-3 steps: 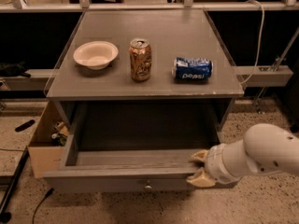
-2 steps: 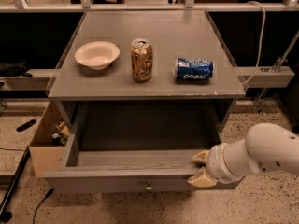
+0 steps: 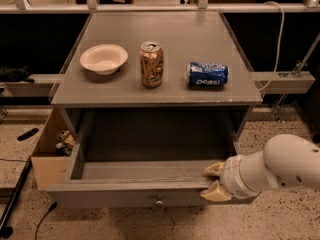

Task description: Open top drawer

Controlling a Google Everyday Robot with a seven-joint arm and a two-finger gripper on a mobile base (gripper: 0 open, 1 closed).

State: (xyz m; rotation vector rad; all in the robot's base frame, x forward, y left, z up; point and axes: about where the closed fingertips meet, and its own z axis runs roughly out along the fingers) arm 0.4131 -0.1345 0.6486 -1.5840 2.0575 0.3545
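Note:
The top drawer is a grey wooden drawer pulled far out from under the grey table top. Its deep box shows open and bare inside. A small round metal knob sits at the centre of its front panel. My gripper is at the drawer's right front corner, with one tan finger inside the rim and the other on the outside of the front panel. The white arm reaches in from the right.
On the table top stand a white bowl, an upright gold can and a blue Pepsi can lying on its side. A cardboard box with small items sits on the floor at the left. A black rod leans at the lower left.

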